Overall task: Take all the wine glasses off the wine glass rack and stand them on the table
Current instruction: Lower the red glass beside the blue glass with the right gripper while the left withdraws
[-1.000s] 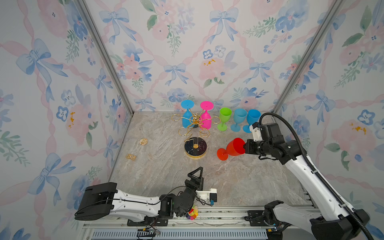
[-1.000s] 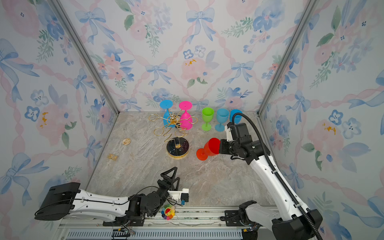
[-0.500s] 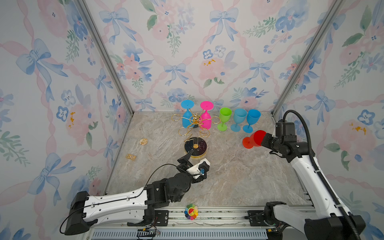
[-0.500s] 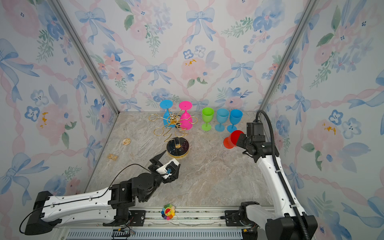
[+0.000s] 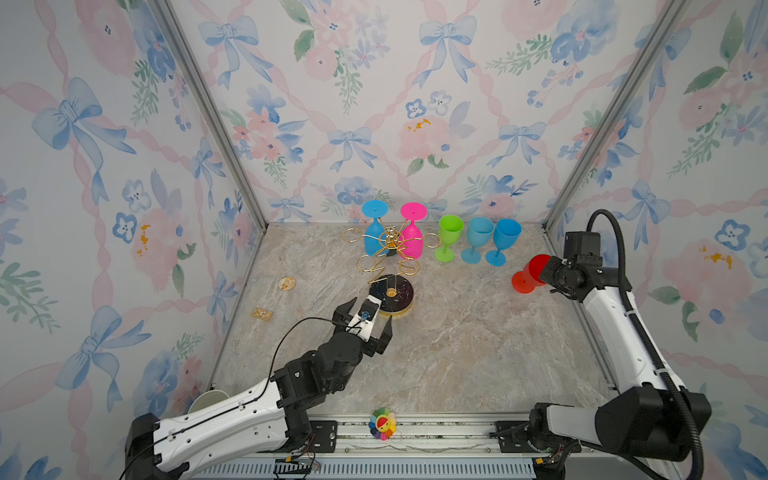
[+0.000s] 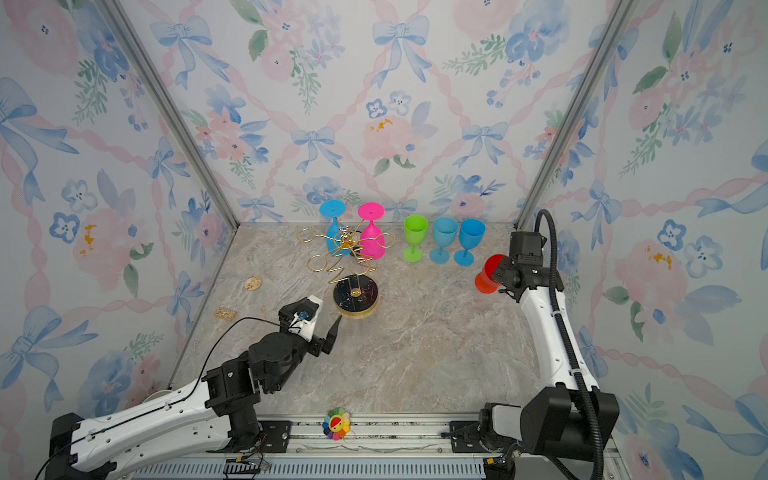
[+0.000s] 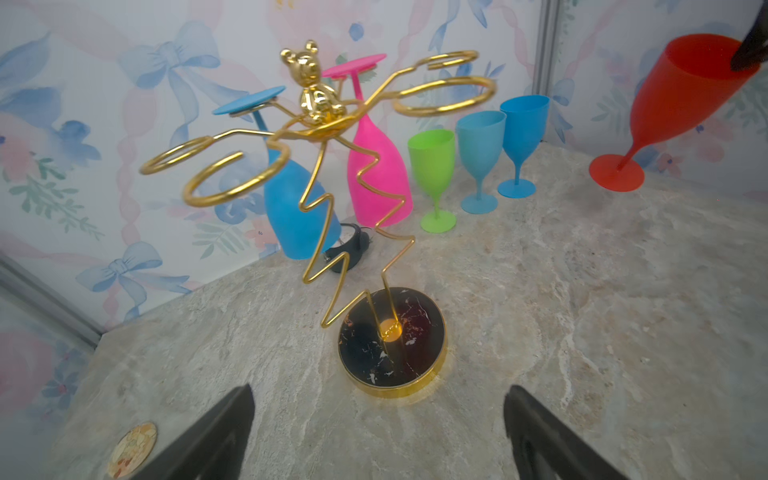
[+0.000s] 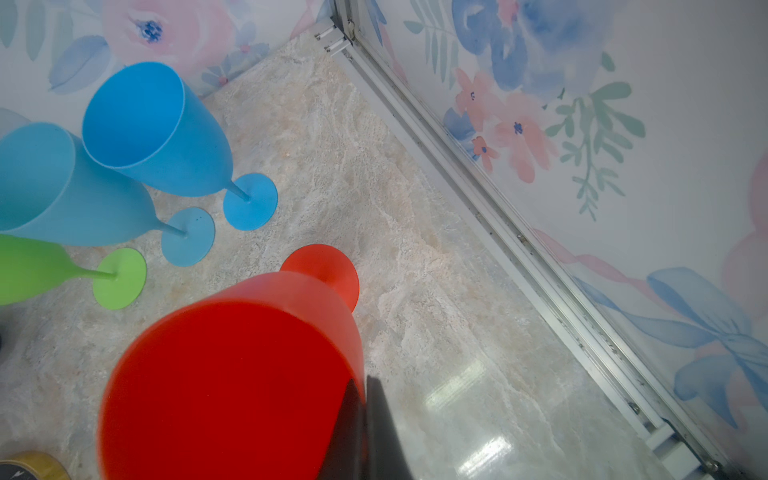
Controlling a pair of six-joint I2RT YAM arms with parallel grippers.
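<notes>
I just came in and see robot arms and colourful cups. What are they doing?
The right gripper holds a red wine glass by its rim, tilted, beside a green glass, a light blue glass and a darker blue glass that stand upright. The left gripper is open, raised near the gold wine glass rack. A blue glass and a pink glass hang upside down on it.
</notes>
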